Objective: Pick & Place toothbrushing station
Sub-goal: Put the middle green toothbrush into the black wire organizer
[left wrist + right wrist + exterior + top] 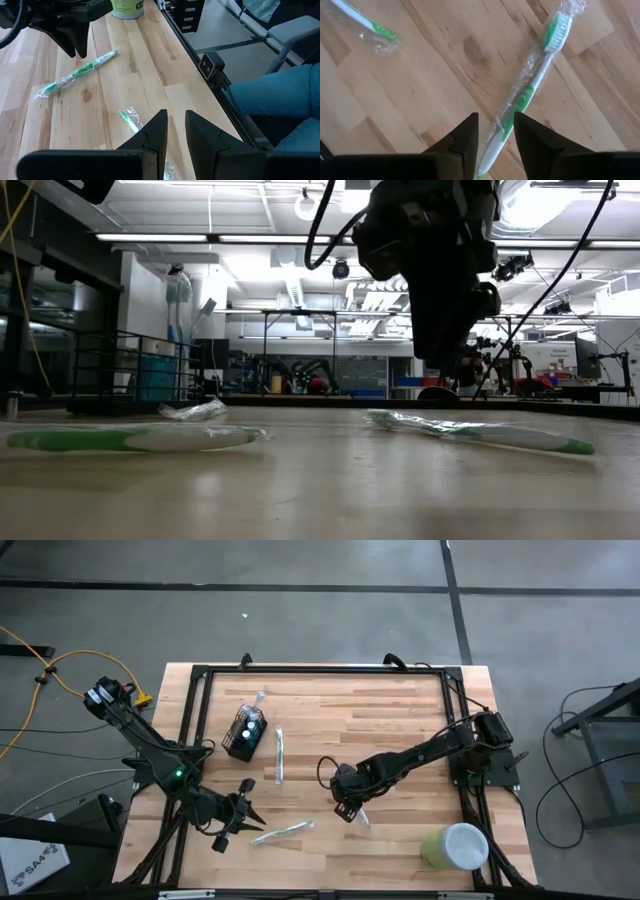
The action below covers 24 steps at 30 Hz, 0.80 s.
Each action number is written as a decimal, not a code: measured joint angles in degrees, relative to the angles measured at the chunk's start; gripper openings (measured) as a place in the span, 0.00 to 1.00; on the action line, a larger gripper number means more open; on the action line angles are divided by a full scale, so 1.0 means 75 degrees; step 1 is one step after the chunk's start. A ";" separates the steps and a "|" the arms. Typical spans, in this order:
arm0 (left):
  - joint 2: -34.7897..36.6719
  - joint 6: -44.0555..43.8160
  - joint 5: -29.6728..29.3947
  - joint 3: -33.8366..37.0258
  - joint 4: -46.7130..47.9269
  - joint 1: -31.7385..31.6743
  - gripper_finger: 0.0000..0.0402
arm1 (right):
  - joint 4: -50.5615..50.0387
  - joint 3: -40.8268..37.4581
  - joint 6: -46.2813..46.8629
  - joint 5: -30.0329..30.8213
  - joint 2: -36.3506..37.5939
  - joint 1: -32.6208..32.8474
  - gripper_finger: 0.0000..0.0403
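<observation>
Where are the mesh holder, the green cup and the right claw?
mesh holder (246, 733), high view, middle of its wire side
green cup (460, 846), high view, white inside
right claw (496, 131), right wrist view, between its fingertips

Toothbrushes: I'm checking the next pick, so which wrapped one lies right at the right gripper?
The wrapped toothbrush under the right gripper, its handle between the fingers. The others lie by the left gripper and beside the black mesh holder.

Green-and-white toothbrush (530, 92) in clear wrap, black mesh holder (245, 733), pale green cup (455, 846) (white inside), light wood table (400, 720).
</observation>
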<state>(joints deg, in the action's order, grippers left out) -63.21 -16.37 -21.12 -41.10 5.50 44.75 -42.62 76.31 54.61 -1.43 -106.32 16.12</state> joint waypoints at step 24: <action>0.0002 -0.0016 0.0028 0.0003 0.0003 0.0000 0.16 | -0.0035 -0.0520 0.2327 0.0565 -0.0009 0.0974 0.46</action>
<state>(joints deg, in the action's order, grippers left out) -63.20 -16.49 -20.91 -41.08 5.52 44.75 -42.88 72.41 72.06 2.81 -106.39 23.42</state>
